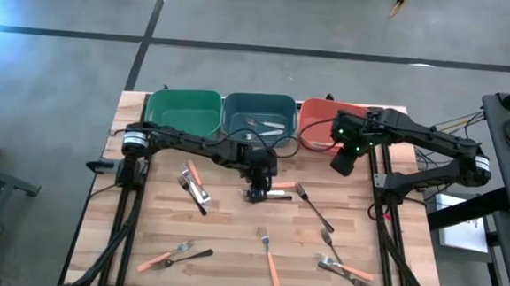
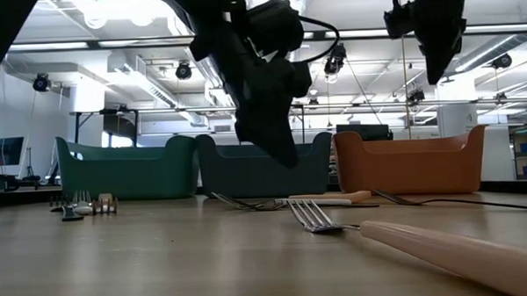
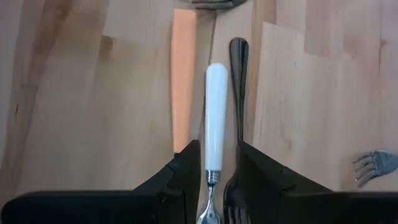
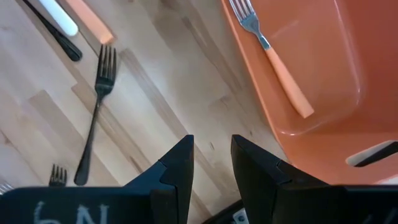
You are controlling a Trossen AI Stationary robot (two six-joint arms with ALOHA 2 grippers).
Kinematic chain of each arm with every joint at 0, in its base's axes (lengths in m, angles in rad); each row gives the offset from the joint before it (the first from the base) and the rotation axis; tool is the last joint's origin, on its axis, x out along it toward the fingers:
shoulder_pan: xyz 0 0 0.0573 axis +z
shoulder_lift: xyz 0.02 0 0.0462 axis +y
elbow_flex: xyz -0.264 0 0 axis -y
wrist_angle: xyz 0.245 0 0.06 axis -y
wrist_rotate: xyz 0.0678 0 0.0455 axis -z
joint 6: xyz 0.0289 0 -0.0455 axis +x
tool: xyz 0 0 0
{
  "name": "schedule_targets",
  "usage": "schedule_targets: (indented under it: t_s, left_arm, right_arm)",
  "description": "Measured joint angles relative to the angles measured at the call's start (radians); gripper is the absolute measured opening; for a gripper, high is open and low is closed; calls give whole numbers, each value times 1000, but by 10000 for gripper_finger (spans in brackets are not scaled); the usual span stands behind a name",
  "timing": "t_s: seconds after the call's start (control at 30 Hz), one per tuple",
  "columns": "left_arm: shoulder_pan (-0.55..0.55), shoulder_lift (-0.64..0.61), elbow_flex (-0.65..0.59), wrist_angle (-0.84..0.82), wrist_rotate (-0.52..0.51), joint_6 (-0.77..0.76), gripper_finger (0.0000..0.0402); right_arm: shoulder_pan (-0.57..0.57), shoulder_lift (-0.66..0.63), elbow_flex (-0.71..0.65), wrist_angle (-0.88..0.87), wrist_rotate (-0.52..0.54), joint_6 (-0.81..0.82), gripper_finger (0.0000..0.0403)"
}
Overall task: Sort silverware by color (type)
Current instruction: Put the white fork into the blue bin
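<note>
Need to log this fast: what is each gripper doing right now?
Left gripper: part open above the white-handled fork, low over the table.
Right gripper: open, holding nothing, beside the orange bin.

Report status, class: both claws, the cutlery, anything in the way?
Left claw low at table centre, straddling white-handled fork. Right claw open, empty, beside orange bin. Black fork and orange handle crowd the white one.

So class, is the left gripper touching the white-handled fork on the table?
No. The left wrist view shows the white-handled fork running between the left gripper fingers, but they are still above it.
</note>
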Motion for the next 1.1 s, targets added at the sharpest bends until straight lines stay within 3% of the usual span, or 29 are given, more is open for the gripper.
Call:
schedule_targets:
  t_s: [0.3, 0.53, 1.1]
  left_arm:
    - [-64, -1, -21, -14, -3, -16, 84]
    - [-66, 2, -27, -12, -138, 9, 84]
    - [-80, 5, -59, 14, -136, -53, 84]
  right_arm:
    - [0, 0, -47, 16, 1, -11, 98]
    - [0, 0, -83, 44, 5, -10, 98]
    - [0, 0, -142, 64, 19, -7, 98]
